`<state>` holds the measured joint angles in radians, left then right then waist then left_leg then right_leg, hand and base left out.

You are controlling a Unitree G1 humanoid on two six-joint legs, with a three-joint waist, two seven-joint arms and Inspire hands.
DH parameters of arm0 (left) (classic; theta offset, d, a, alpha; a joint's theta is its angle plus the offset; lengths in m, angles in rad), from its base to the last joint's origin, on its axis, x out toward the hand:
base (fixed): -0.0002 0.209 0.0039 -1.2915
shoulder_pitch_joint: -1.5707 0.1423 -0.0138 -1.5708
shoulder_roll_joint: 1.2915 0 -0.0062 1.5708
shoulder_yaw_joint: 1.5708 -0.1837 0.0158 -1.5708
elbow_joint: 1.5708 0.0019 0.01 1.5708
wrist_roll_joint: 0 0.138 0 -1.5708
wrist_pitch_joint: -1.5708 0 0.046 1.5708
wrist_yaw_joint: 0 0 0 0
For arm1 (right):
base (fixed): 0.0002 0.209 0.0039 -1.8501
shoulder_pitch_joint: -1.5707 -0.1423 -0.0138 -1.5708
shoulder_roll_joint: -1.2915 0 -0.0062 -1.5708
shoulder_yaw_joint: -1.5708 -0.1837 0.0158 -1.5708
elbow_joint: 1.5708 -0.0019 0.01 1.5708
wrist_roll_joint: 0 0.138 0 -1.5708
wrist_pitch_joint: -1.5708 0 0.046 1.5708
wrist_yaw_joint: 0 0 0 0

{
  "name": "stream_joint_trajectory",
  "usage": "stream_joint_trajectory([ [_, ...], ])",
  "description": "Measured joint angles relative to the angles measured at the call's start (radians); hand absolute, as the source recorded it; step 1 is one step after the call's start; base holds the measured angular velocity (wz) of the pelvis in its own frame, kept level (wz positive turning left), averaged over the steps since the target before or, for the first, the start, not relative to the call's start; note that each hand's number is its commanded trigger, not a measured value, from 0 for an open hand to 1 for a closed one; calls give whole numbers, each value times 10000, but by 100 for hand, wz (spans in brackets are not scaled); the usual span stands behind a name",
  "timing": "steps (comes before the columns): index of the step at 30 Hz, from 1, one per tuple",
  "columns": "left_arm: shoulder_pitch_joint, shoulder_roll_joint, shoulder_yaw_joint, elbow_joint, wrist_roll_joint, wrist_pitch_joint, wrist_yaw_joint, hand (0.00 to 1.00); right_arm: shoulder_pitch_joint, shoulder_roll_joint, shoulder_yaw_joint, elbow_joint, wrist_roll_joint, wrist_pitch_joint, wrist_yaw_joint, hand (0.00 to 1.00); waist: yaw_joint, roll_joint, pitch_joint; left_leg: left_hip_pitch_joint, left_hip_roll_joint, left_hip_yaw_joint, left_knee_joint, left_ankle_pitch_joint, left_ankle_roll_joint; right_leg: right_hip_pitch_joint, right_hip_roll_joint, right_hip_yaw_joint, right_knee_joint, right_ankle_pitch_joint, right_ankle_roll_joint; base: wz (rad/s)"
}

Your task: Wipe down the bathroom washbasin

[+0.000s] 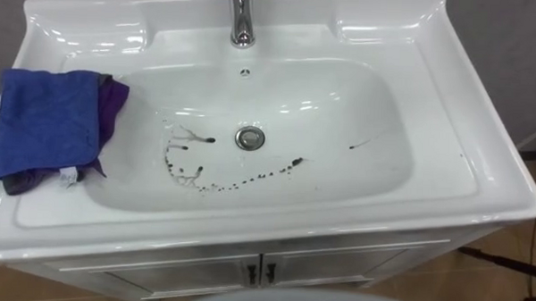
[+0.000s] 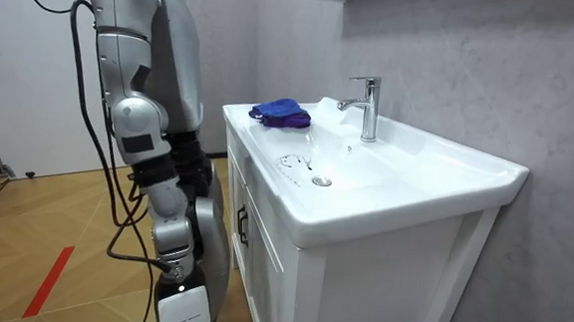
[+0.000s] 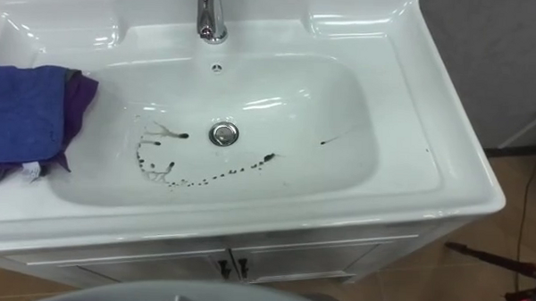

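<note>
The folded blue cloth (image 1: 46, 116) lies on the white ceramic basin's (image 1: 499, 190) left rim, towards the robot's left side. The right hand (image 2: 180, 304) hangs low, and I cannot tell its grip.

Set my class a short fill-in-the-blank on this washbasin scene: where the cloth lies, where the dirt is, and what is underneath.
1. The folded blue cloth lies on the white ceramic basin's ___ rim.
2. Dark stains spot the bowl around the round metal ___.
3. The white cabinet below has ___ small dark door handles.
Missing words: left; drain; two.
</note>
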<state>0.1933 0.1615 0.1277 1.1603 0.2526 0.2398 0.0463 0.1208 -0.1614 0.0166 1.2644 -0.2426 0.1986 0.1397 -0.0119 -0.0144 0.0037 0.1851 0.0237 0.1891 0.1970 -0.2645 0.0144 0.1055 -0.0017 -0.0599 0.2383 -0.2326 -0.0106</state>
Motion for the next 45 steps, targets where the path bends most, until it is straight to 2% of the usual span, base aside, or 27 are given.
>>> stream_joint_trajectory([
  [7, 22, -302, 674, 7, -804, -24, 680, 0, -8, 0, -19, 71, -39, -2, 57, 0, 180, 34, -5, -6, -1, -12, -39, -1, -1, -1, 0, -21, -6, 0, 0, 0],
  [11, 181, -308, 1063, 18, -1088, -14, 848, 0, -32, 0, -106, 16, -37, -1, 43, 0, 202, 53, -14, -80, -2, -98, -39, -1, -1, 3, -16, -101, -18, 0, 1, 6],
  [23, 525, -304, 1101, -15, -2226, -6, 1734, 0, -132, -21, -82, -45, 15, 96, 37, 0, 260, 86, -23, -113, -118, -575, 42, 2, 4, 220, -137, -558, -159, -14, 25, 12],
  [25, 589, -306, 1438, -3, -2235, -57, 2000, 0, -135, -78, -9, -29, 18, 97, 62, 0, 471, 77, -20, -100, -116, -611, 45, 3, 5, 254, -143, -613, -162, -14, 24, 2],
  [30, 488, -297, 2507, -364, -2452, -99, 2670, 0, -245, -116, -26, 106, -13, 88, 39, 0, 551, 66, -20, -81, -161, -851, 43, 3, 6, 329, -172, -797, -156, -59, 35, 12],
  [33, 444, -278, 2643, -739, -2629, -225, 3268, 0, -243, -136, -25, 105, -21, 101, 9, 0, 737, 87, -30, -111, -156, -932, 7, 4, 4, 318, -158, -852, -164, -75, 20, 4],
  [35, 389, -280, 2636, -909, -2642, -342, 3547, 0, -250, -158, -25, 105, -21, 71, -76, 0, 747, 82, -28, -183, -165, -1025, 4, 7, -1, 319, -161, -950, -175, -77, 17, 12],
  [37, 353, -279, 2652, -1182, -2630, -480, 3875, 0, -253, -204, -27, 91, -13, -26, -181, 0, 755, 143, -69, -230, -160, -1106, 13, 17, -17, 328, -168, -1121, -171, -76, 15, 9],
  [39, 311, -280, 2793, -1458, -2613, -584, 4048, 0, -261, -307, -122, 77, 2, -117, -166, 0, 773, 144, -72, -277, -156, -1140, 33, 23, -28, 299, -203, -1225, -171, -76, 13, 8],
  [41, 263, -278, 2978, -1793, -2616, -693, 4255, 0, -279, -402, -292, 11, 15, -241, -187, 0, 771, 172, -100, -353, -158, -1155, 62, 33, -38, 221, -263, -1264, -158, -78, 11, 3],
  [43, 287, -274, 3057, -2444, -2621, -877, 4606, 0, -231, -471, -517, -157, 32, -334, -193, 0, 793, 166, -104, -397, -163, -1163, 62, 47, -42, 174, -270, -1302, -163, -78, 11, 0],
  [45, 232, -271, 3055, -2636, -2610, -1017, 4920, 0, -223, -494, -680, -259, 33, -366, -214, 0, 789, 202, -109, -372, -169, -1164, 61, 48, -41, 202, -258, -1314, -166, -77, 11, 0],
])
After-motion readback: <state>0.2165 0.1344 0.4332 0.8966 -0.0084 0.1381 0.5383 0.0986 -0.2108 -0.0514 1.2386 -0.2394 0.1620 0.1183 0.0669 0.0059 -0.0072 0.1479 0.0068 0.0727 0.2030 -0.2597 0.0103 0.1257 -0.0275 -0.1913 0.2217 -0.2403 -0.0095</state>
